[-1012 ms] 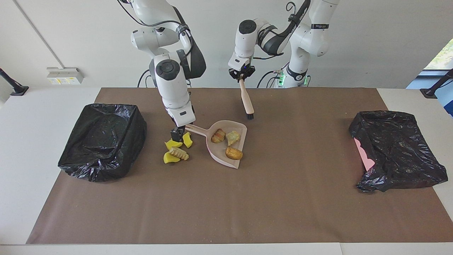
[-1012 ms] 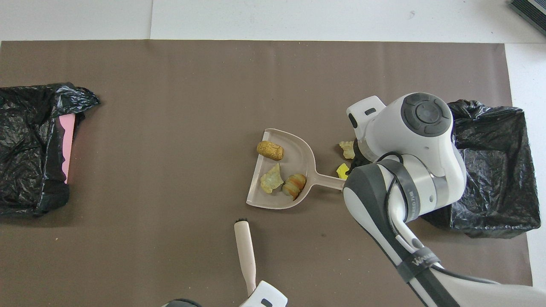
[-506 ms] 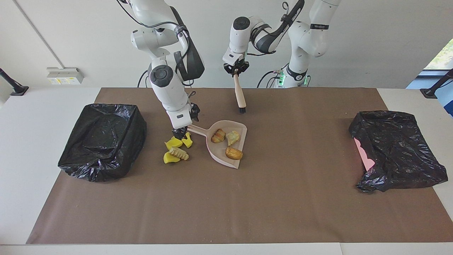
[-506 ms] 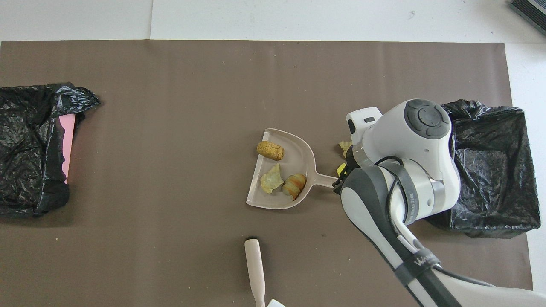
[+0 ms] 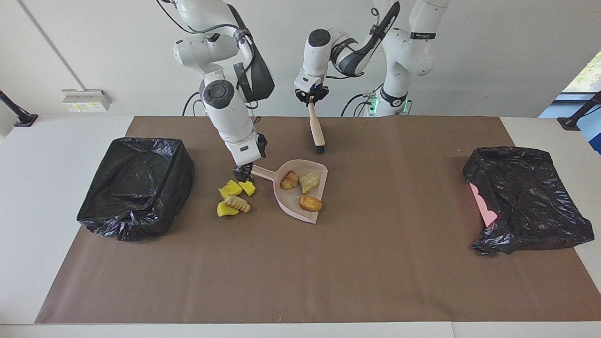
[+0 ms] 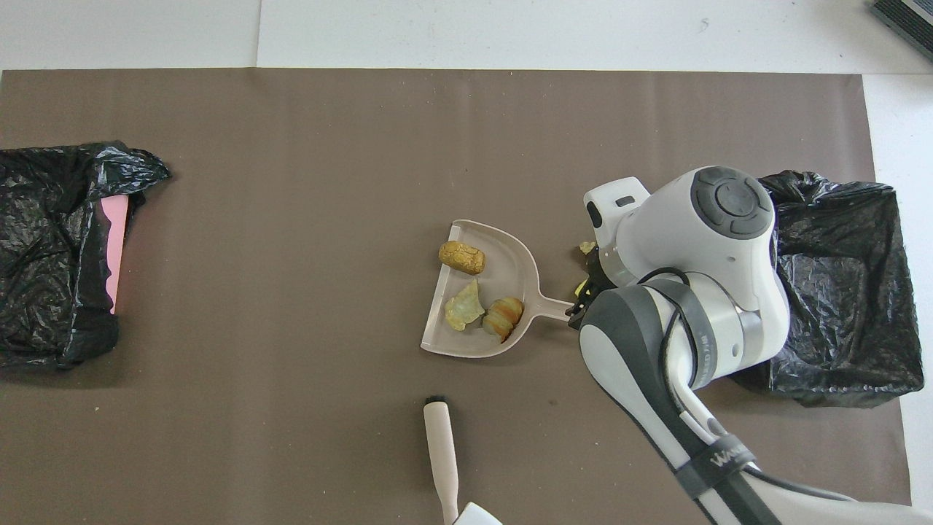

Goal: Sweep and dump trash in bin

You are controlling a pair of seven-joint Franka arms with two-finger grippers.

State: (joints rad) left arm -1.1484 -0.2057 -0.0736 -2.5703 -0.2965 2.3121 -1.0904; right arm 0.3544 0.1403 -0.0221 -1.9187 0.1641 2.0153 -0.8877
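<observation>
A beige dustpan (image 5: 292, 196) lies mid-mat with three pieces of trash in it: a striped roll (image 5: 289, 180), a pale lump (image 5: 309, 182) and a golden-brown lump (image 5: 310, 203). Beside its handle (image 5: 264, 173), toward the right arm's end, lie yellow chunks (image 5: 230, 189) and a ridged beige piece (image 5: 237, 203). My right gripper (image 5: 243, 174) stands open, above the handle's tip. My left gripper (image 5: 311, 99) is shut on a brush (image 5: 317, 131) that slants forward, bristles toward the mat's middle, over the mat nearer the robots than the dustpan (image 6: 510, 273). From overhead the right arm hides most of the yellow chunks.
A bin lined with a black bag (image 5: 136, 185) stands at the right arm's end, close to the loose trash. A second black bag (image 5: 526, 202) with pink showing lies at the left arm's end. Crumbs dot the brown mat (image 5: 300, 272).
The left arm lowered the brush and drew it back toward the robots. The right gripper shifted a little above the tip of the dustpan's handle. The dustpan stayed put.
</observation>
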